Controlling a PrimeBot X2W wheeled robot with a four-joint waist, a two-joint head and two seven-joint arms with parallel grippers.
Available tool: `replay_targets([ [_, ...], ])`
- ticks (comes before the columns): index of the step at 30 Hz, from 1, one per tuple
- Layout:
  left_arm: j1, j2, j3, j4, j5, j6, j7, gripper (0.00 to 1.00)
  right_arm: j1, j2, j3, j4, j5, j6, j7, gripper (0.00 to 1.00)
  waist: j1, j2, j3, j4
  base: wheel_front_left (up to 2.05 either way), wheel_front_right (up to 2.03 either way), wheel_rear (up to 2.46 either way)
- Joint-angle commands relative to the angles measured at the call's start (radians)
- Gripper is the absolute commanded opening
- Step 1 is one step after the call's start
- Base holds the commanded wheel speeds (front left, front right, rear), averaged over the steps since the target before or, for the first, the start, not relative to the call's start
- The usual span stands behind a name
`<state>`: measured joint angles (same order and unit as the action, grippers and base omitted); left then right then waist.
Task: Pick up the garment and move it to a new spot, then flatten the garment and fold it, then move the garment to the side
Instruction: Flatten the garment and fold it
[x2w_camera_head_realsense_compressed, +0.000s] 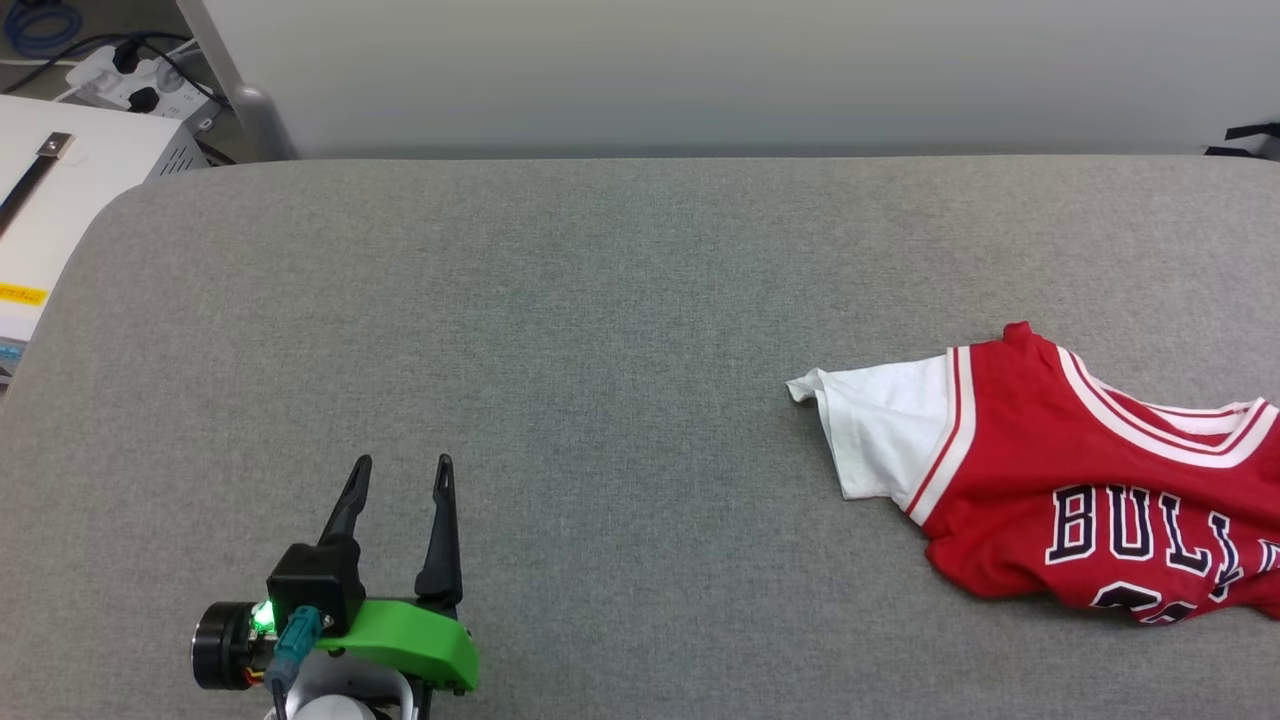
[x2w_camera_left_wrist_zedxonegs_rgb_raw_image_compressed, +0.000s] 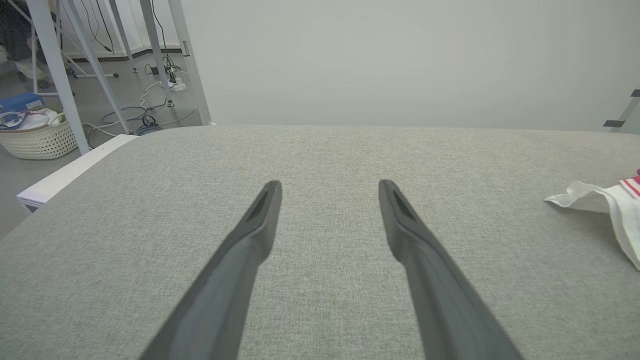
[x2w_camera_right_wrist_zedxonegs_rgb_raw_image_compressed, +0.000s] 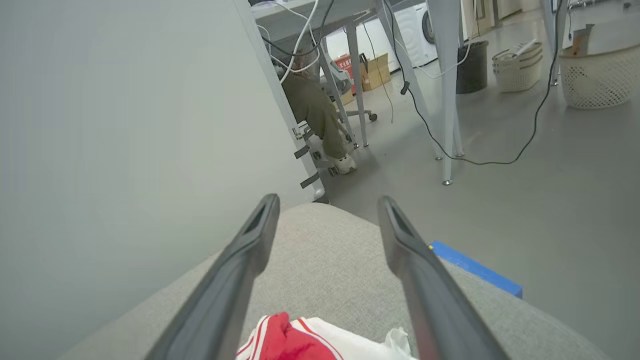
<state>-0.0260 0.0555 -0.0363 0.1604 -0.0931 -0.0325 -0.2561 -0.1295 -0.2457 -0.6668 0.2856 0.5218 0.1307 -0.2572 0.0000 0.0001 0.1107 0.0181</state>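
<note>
**Inspector:** State of the garment (x2w_camera_head_realsense_compressed: 1060, 470)?

**Assessor:** It lies at the right end of the grey worktop (x2w_camera_head_realsense_compressed: 600, 350), rumpled, lettering uppermost, one white sleeve spread toward the middle. It is neither flat nor folded.

**Inspector:** The claws?

**Assessor:** The left claw (x2w_camera_head_realsense_compressed: 403, 462) is open and empty over bare worktop, well apart from the garment. The right claw (x2w_camera_right_wrist_zedxonegs_rgb_raw_image_compressed: 327, 200) has its fingers spread and grips nothing; the garment lies just beneath it.

**Inspector:** Step in hand?

**Assessor:** In my judgement, picking up the garment and moving it to a new spot is due. The next move calls for the right claw alone at the garment, taking hold and moving the cloth before any fold.
</note>
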Motion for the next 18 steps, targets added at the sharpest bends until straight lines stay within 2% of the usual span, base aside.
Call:
replay_targets([
  [1,0.014,-0.004,0.002,-0.005,0.012,-0.006,-0.006,1.0,0.007,0.018,0.013,-0.052,-0.041,0.0,-0.004,1.0,0.0,-0.0001,0.0,0.0,0.0,0.0,0.0],
  [5,0.012,-0.005,-0.001,-0.014,0.018,-0.007,-0.006,1.0,-0.003,0.039,0.076,-0.22,-0.151,0.0,0.004,1.0,0.0,-0.0001,-0.001,0.006,0.0,0.0,0.0],
  [10,0.008,-0.005,-0.007,-0.027,0.022,-0.007,-0.006,1.0,-0.023,0.011,0.216,-0.371,-0.241,0.0,0.055,1.0,0.0,-0.0001,0.003,0.024,0.0,0.0,0.0],
  [13,0.006,-0.005,-0.01,-0.032,0.021,-0.006,-0.006,1.0,-0.035,-0.023,0.329,-0.434,-0.278,0.0,0.102,1.0,0.0,-0.0001,0.007,0.036,0.0,0.0,0.0],
  [18,-0.003,-0.005,-0.022,-0.042,0.021,0.001,-0.006,1.0,-0.073,-0.128,0.54,-0.468,-0.262,0.0,0.23,1.0,0.0,-0.0001,0.022,0.063,0.0,0.0,0.0],
])
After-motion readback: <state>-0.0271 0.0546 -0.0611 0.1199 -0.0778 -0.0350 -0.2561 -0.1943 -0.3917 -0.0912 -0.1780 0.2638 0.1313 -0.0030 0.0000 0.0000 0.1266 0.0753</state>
